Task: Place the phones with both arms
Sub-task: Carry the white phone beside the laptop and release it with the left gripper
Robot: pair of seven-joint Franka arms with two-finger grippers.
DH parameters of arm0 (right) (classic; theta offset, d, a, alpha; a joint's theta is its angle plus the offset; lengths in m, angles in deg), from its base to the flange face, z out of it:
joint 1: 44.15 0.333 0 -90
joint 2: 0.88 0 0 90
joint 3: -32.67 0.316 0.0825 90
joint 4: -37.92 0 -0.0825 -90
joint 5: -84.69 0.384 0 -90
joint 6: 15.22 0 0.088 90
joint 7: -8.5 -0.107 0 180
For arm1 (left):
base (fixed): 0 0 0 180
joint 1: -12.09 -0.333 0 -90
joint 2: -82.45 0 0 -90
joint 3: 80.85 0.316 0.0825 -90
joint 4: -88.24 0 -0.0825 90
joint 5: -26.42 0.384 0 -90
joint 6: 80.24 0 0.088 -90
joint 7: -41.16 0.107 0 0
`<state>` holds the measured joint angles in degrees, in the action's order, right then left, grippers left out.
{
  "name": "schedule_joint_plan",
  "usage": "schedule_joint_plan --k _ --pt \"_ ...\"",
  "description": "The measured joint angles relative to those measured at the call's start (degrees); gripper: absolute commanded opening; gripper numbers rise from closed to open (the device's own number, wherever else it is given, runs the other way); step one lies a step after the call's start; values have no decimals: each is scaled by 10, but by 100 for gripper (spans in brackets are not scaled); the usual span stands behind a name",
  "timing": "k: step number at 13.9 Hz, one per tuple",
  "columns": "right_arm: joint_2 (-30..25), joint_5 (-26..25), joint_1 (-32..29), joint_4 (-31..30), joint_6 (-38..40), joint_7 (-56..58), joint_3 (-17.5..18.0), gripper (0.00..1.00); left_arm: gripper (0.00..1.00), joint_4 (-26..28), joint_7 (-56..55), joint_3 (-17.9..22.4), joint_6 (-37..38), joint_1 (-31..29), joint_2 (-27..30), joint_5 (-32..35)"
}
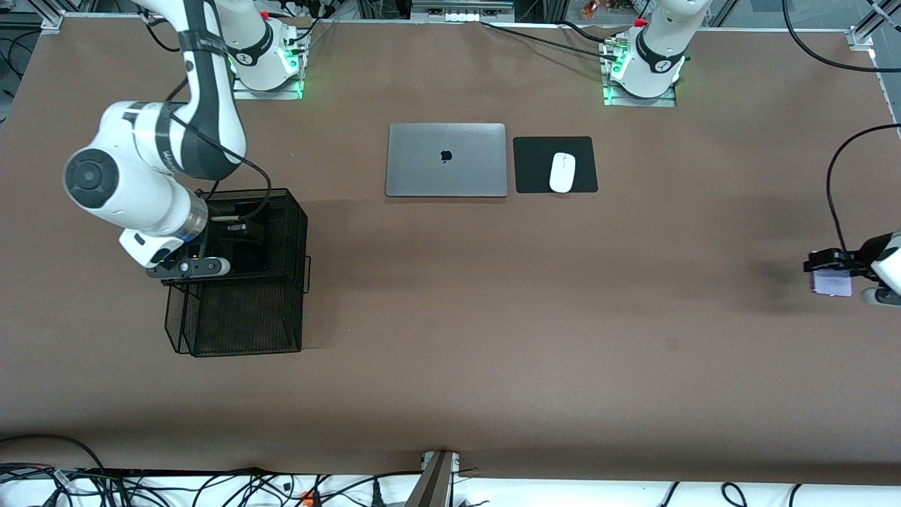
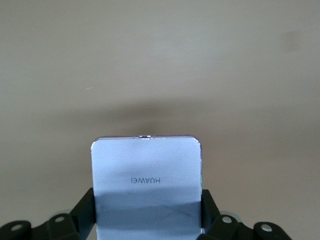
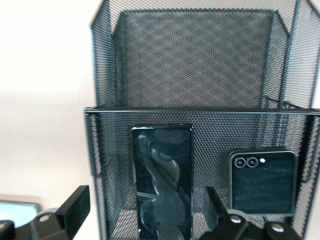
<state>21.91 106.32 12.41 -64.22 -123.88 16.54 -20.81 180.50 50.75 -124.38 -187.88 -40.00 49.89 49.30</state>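
Observation:
My right gripper (image 1: 188,267) hangs open over the black mesh basket (image 1: 239,317) at the right arm's end of the table. In the right wrist view its open fingers (image 3: 75,210) straddle a basket wall (image 3: 200,111). The long black slab phone (image 3: 162,180) and the black flip phone (image 3: 262,181) with camera dots lie side by side in one compartment. The other compartment shows only mesh. My left gripper (image 1: 830,271) is shut on the pale lavender-white phone (image 1: 830,284) above the table at the left arm's end. That phone (image 2: 146,175) sits between the left gripper's fingers (image 2: 80,215).
A closed silver laptop (image 1: 446,160) lies mid-table near the arm bases. Beside it a white mouse (image 1: 562,172) rests on a black pad (image 1: 584,151). Cables and a metal bracket (image 1: 436,479) line the table's front edge.

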Motion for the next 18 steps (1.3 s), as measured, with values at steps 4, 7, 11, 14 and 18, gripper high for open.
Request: schedule_joint_plan --k 4,7,11,14,18 --pt "-1 -3 -27 89 88 0 -24 100 30 -17 -94 -25 41 136 18 0" --pt "-1 -23 -40 117 110 1 -41 100 29 -21 -182 -23 43 255 7 -1" --pt "-1 -45 -40 135 121 -2 -47 100 30 -34 -325 -18 -13 386 -55 -1" --pt "-1 -46 -40 136 123 -2 -47 100 30 -38 -441 -11 -126 464 -111 -1" --pt "-1 -46 -39 136 123 -3 -46 100 33 -42 -535 78 -289 603 -171 -1"
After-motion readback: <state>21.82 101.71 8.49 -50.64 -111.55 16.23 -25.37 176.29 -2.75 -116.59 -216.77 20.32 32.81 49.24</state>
